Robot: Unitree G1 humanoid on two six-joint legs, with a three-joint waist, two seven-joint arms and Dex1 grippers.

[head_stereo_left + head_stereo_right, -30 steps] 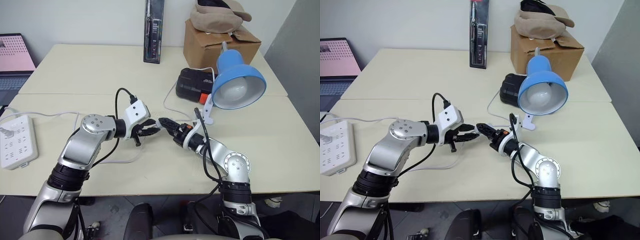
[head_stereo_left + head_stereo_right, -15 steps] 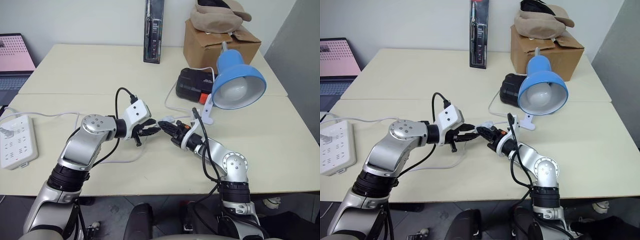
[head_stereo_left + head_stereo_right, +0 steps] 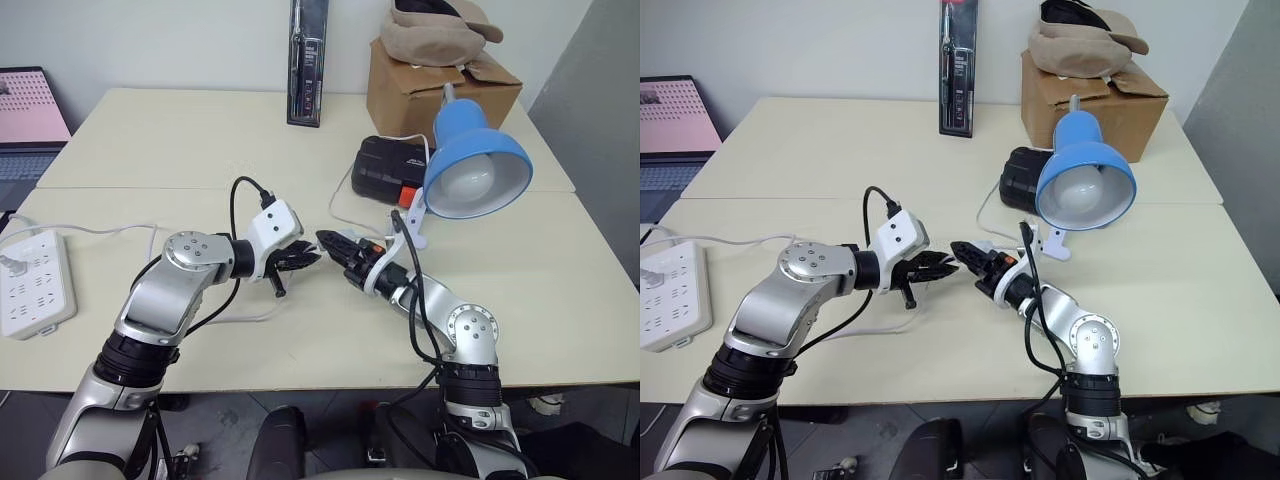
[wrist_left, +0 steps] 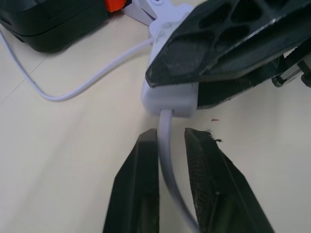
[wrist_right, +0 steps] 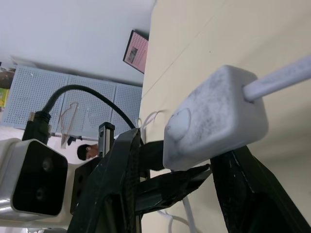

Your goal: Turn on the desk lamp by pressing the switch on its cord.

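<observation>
switch (image 5: 214, 119): scuffed matt white plastic | cord (image 4: 167, 145): smooth white | table (image 3: 180, 140): matt cream

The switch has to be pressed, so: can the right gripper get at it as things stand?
Probably yes: the right gripper already has the switch between its fingers, the left gripper closing on the cord beside it.

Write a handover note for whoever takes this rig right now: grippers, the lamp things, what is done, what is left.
Left gripper: closing on the cord just below the switch.
Right gripper: fingers either side of the switch, holding it above the table; not clear if squeezing.
Desk lamp: at the robot's right, beside the cardboard box, bulb looks unlit.
Done: switch picked up and held up by the right gripper.
Left: press the switch, check for light.
</observation>
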